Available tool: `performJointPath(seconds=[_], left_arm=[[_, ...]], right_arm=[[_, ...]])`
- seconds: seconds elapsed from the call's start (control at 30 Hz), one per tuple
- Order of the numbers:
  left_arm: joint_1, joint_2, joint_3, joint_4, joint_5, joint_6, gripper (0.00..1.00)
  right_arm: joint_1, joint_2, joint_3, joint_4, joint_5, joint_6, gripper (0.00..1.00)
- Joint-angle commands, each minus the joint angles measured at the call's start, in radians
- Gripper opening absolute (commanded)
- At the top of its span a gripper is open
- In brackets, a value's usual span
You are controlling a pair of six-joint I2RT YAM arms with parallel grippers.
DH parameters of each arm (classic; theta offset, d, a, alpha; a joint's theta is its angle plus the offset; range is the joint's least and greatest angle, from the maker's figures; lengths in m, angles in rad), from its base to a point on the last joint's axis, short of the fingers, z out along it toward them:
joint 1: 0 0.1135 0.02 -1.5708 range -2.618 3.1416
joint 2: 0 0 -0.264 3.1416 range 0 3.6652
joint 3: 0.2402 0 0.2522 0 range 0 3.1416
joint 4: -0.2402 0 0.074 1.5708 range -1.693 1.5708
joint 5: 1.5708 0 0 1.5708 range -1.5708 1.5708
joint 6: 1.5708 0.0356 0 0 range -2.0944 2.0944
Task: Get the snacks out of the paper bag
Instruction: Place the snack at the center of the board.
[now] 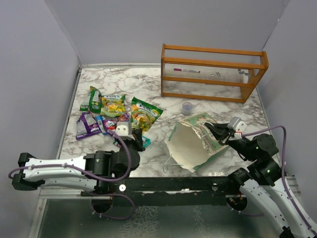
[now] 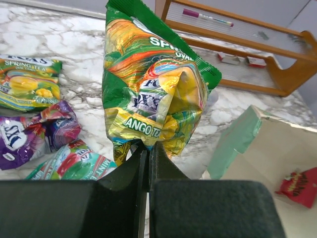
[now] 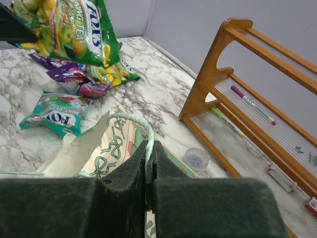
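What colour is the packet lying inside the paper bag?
Red. The packet shows inside the paper bag, best in the left wrist view.

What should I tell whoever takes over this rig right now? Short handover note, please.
Left claw: shut on a green-and-yellow mango packet.
Right claw: shut on the handle cord of the paper bag, which lies tipped with its mouth open toward the left arm.
Done: several snacks lie in a loose pile on the marble table, left of the bag.
Left to do: set the held packet down. At least one red packet is still inside the bag.
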Motion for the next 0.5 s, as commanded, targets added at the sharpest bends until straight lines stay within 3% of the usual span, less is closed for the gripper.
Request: performJointPath(seconds=[0.0,0.17,0.47], left_arm=[[0.054,0.136,0.012,0.184,-0.077,0.126,0.00],[0.377,0.260,0.046,0.166,0.321,0.149,0.00],[0.856,0.444,0.130,0.197,0.783,0.194,0.00]], right_arm=[[0.001,-0.009,-0.013,0.028,-0.010,-0.009,0.02],[0.001,-0.009,-0.012,0.026,-0.006,-0.009,0.02],[0.001,-0.001,-0.004,0.019,-0.010,-0.012,0.02]])
